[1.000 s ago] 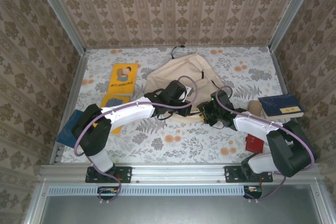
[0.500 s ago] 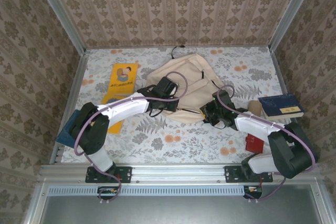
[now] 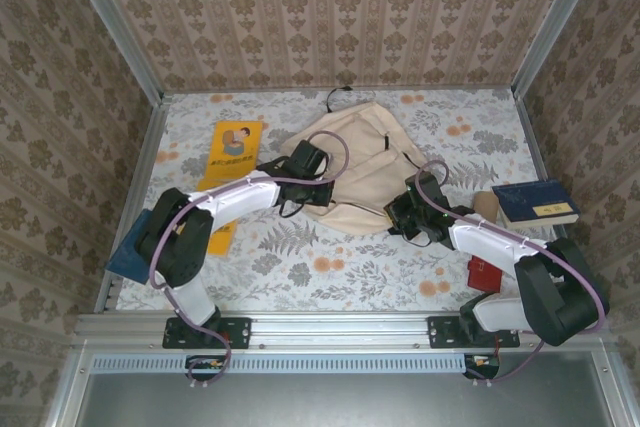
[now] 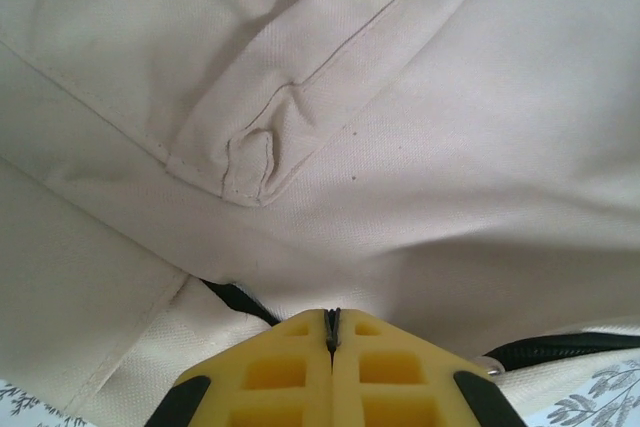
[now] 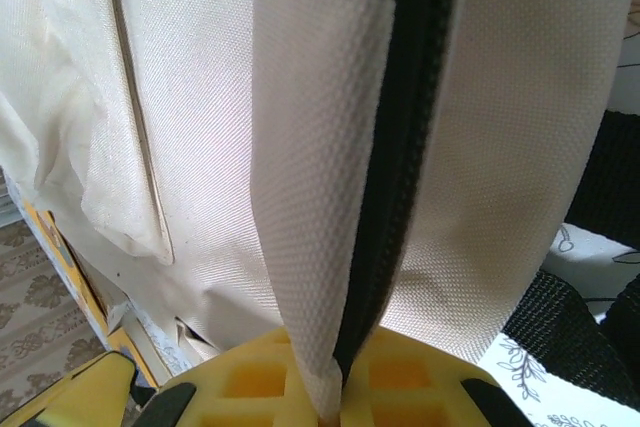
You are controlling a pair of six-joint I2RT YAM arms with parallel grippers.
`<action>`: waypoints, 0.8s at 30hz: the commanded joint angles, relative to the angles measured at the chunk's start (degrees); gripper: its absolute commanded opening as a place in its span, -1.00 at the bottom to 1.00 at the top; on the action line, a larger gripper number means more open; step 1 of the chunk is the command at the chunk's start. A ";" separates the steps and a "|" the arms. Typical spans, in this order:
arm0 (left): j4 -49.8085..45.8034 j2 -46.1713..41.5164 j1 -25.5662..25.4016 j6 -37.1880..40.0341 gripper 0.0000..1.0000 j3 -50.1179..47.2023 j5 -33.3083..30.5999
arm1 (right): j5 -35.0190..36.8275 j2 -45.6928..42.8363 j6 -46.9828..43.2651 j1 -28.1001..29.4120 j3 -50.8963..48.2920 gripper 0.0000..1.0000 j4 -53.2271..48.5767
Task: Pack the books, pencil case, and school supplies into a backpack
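At the far left edge of the flowered tablecloth [image 3: 330,272] lies a flat dark navy-blue book [image 3: 125,257], partly under my left arm. Beyond it is a thin yellow book with a cartoon cover [image 3: 236,149]. My left pincer [image 4: 332,315] has its yellow pads pressed together, nipping the black zipper pull of the large soft beige fabric backpack [image 3: 355,162], which lies flat mid-table. My right pincer [image 5: 340,387] is clamped on a fold of the backpack's fabric along its dark zipper line. To the right rests a second navy-blue book [image 3: 535,202], with a small flat red square [image 3: 484,273] nearer me.
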 commanded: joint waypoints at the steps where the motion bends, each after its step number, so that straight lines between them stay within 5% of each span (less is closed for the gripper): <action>1: -1.04 1.30 2.25 3.60 -1.00 1.64 -0.10 | 5.91 -1.43 -2.86 -1.72 0.74 -0.76 -7.77; 6: 1.05 1.89 -0.22 5.79 -1.00 3.24 7.75 | 1.09 -1.90 -13.03 -2.11 5.92 -0.04 -12.39; 10: 2.33 2.66 -3.02 5.99 -1.00 4.82 11.16 | 2.33 -7.45 -13.81 -2.08 5.66 0.21 -18.56; 16: 2.42 4.36 -5.35 4.12 -1.00 7.34 10.28 | 2.70 -16.39 -10.08 -2.15 2.07 0.19 -24.79; 24: 2.08 3.91 -5.48 2.22 -1.00 6.71 6.61 | -2.69 -14.37 -6.72 -2.11 -1.76 -0.18 -16.96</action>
